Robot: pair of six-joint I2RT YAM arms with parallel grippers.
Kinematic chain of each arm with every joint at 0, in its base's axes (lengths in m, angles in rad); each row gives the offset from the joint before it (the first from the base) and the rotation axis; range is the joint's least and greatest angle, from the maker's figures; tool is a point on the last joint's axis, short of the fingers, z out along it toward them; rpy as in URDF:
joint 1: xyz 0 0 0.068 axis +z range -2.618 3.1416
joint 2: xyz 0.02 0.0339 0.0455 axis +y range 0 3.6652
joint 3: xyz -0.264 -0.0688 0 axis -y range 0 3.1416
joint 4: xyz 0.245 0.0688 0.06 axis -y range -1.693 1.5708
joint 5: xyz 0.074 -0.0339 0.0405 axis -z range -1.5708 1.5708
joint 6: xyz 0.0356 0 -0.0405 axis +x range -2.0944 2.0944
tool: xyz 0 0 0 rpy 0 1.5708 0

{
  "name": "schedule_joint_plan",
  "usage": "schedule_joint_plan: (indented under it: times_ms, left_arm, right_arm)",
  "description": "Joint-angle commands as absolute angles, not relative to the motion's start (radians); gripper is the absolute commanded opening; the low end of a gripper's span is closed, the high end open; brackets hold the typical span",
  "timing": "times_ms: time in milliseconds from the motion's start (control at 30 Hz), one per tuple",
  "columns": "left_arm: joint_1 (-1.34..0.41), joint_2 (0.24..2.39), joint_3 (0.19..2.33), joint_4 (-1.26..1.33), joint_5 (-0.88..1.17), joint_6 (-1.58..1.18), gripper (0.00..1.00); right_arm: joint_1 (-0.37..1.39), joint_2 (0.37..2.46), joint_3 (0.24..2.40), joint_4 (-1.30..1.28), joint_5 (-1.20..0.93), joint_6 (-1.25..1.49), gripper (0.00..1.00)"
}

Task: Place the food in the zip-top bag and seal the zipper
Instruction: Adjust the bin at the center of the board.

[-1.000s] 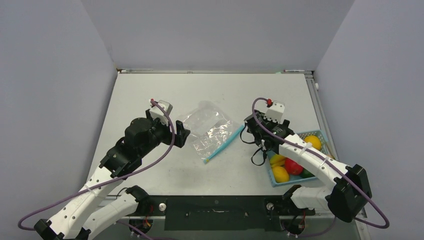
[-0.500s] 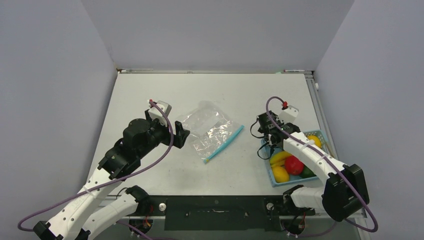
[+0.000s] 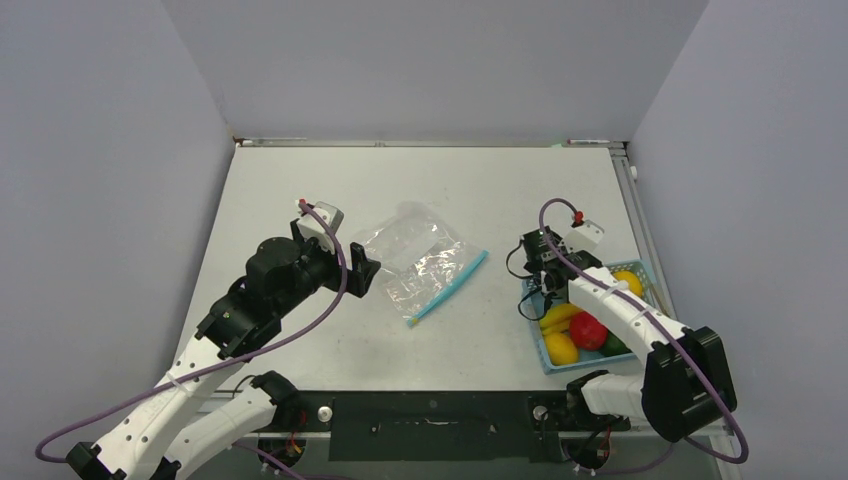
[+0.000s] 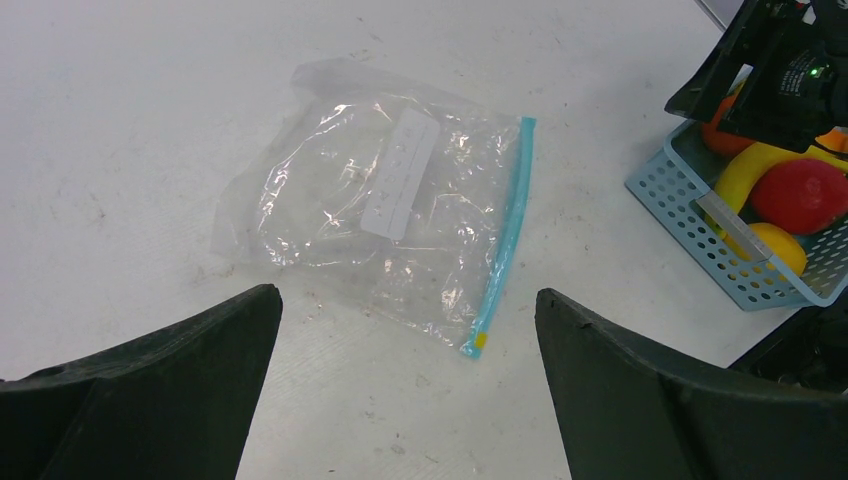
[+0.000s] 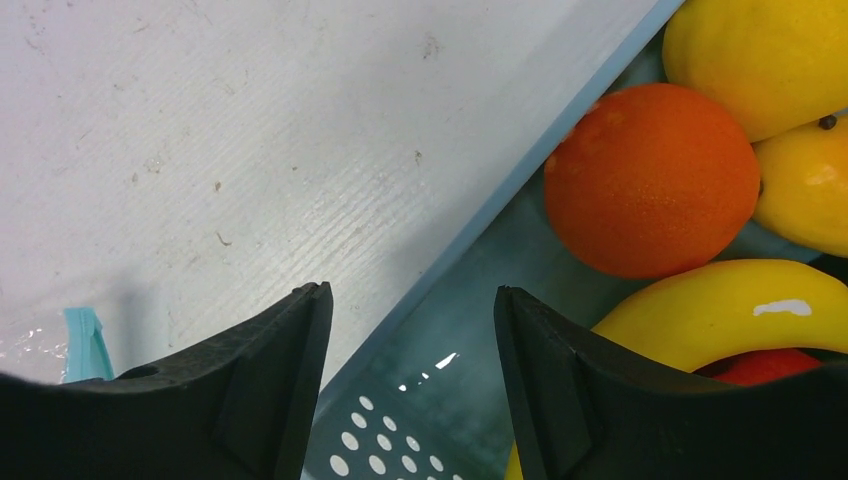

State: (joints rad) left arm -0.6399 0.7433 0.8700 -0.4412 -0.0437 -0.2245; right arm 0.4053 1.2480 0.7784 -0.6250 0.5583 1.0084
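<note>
Nothing of the task looks done yet: the zip-top bag (image 4: 390,210) lies flat and empty on the table (image 3: 450,190), and all the food I can see sits in the light blue basket (image 4: 690,215). The left gripper (image 3: 362,268) hovers with its jaws spread wide and holds nothing. The bag is just ahead of and below its fingertips, with the zipper (image 4: 505,240) along the bag edge farthest from that hand. Whether the zipper is pressed shut or parted cannot be told from here. The right gripper (image 5: 410,295) hangs over the basket's rim, jaws partly apart and gripping nothing. An orange (image 5: 650,180) lies just ahead of its right finger, and a yellow banana (image 5: 720,300) lies beside that finger. A red fruit (image 4: 800,195) sits deeper in the basket. Left to do, by my reading: open the mouth, carry each fruit across, and seal the zipper.
</note>
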Motion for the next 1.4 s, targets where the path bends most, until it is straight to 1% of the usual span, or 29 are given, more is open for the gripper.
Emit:
schedule_joint_plan:
  times_ms: [0,67,367,600,733,800,1033,1367]
  left_arm:
    - [-0.644,0.733,0.886,-0.425,-0.032,-0.221,0.96]
    - [-0.645,0.734,0.887,-0.426,-0.033,-0.221,0.96]
    - [-0.647,0.739,0.887,-0.428,-0.036,-0.219,0.96]
    - [-0.648,0.74,0.886,-0.428,-0.039,-0.219,0.96]
    - [-0.649,0.742,0.887,-0.431,-0.041,-0.219,0.96]
    - [-0.649,0.742,0.887,-0.431,-0.04,-0.218,0.96]
    - [-0.649,0.744,0.886,-0.431,-0.042,-0.218,0.96]
    - [-0.649,0.748,0.885,-0.431,-0.048,-0.217,0.96]
  right_arm:
    - [0.394,1.264,0.759,-0.579,0.562,1.037,0.61]
    - [0.394,1.263,0.753,-0.573,0.562,1.04,0.59]
    - [0.393,1.264,0.737,-0.542,0.551,1.036,0.46]
    - [0.394,1.265,0.734,-0.516,0.524,1.019,0.26]
    - [0.397,1.265,0.73,-0.491,0.493,0.993,0.11]
    - [0.4,1.265,0.727,-0.476,0.479,0.972,0.06]
    - [0.432,1.27,0.738,-0.445,0.466,0.902,0.05]
    - [0.557,1.31,0.752,-0.4,0.462,0.783,0.05]
